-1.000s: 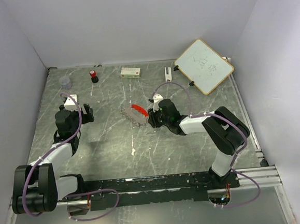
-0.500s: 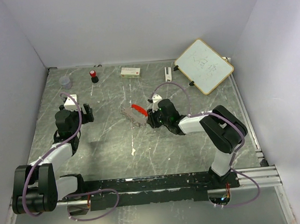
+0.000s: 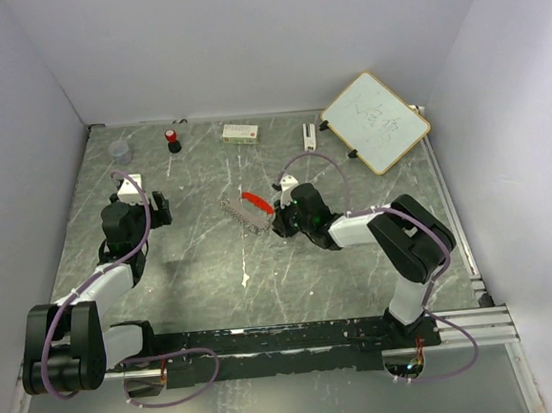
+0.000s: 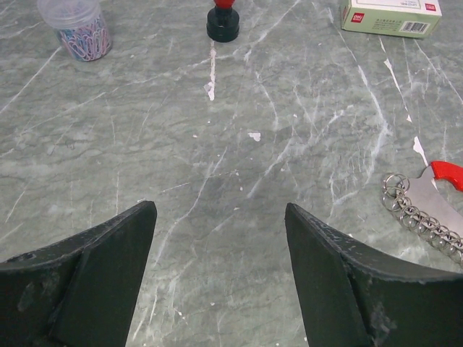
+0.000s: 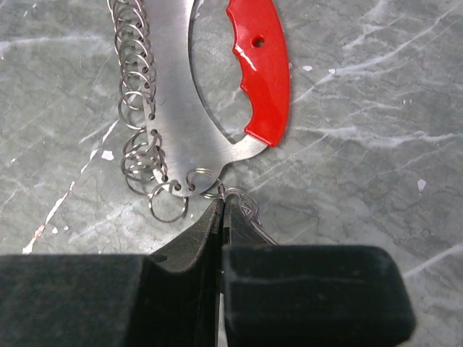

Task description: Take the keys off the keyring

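surface (image 3: 214, 269) grey-green marble, white walls (image 3: 244, 46) around | my left tool (image 4: 218, 210) apart | my right tool (image 5: 221, 206) together beside keys (image 5: 165, 108), pinch hidden

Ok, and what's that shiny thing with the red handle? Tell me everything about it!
It's the keyring: a flat, curved plate of shiny silver metal lying flat on the marbled table. A glossy red grip with a wavy edge and one small hole runs along one side. Many thin wire rings thread through holes along the other. The right gripper is pinched shut right beside its end ring.
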`<state>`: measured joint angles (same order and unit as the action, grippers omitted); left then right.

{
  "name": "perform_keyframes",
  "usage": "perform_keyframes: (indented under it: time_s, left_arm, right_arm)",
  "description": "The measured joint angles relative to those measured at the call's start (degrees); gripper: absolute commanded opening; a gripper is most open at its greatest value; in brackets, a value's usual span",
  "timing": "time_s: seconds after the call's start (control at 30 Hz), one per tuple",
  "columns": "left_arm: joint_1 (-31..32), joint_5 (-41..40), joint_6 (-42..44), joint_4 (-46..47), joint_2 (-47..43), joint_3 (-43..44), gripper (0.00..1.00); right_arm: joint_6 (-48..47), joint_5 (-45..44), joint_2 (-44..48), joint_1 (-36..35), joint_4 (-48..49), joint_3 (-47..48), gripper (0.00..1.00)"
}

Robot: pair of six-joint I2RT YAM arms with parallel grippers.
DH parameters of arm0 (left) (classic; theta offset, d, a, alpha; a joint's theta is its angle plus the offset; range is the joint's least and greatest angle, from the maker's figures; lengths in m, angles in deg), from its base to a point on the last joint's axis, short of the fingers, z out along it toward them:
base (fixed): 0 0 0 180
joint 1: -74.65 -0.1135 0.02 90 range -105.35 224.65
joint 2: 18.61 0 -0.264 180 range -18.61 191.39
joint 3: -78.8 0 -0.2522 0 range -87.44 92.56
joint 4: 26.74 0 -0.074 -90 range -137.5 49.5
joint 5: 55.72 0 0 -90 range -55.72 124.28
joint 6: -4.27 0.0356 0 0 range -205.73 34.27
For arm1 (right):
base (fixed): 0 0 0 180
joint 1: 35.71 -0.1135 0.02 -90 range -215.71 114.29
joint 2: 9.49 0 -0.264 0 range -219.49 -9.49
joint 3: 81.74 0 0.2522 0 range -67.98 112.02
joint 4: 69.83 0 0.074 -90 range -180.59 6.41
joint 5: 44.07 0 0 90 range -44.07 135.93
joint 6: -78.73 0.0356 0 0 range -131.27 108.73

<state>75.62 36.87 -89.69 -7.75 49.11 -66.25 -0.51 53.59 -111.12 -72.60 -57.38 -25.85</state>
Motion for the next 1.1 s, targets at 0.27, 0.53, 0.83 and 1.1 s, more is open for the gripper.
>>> perform_keyframes:
  time_s: [0.27, 0.53, 0.83, 1.1]
  left_arm:
    - [0.0, 3.2, 0.0, 0.5, 0.0, 0.0, 0.72]
    - [1.6, 13.4, -1.0, 0.2, -0.2, 2.0, 0.75]
    - [10.9, 23.5, -3.5, 0.0, -2.2, 8.8, 0.73]
    - [15.8, 31.0, -8.9, 5.0, -2.8, 10.2, 0.72]
  right_arm:
    - [-0.5, -5.4, 6.9, -1.1, -5.9, -1.2, 0.00]
    - [-4.2, -13.9, 17.0, -5.8, -15.0, 3.9, 0.00]
    - [-8.2, -18.3, 22.4, -10.3, -24.8, 10.9, 0.00]
    - [-10.4, -17.1, 28.5, -13.3, -31.5, 14.7, 0.00]
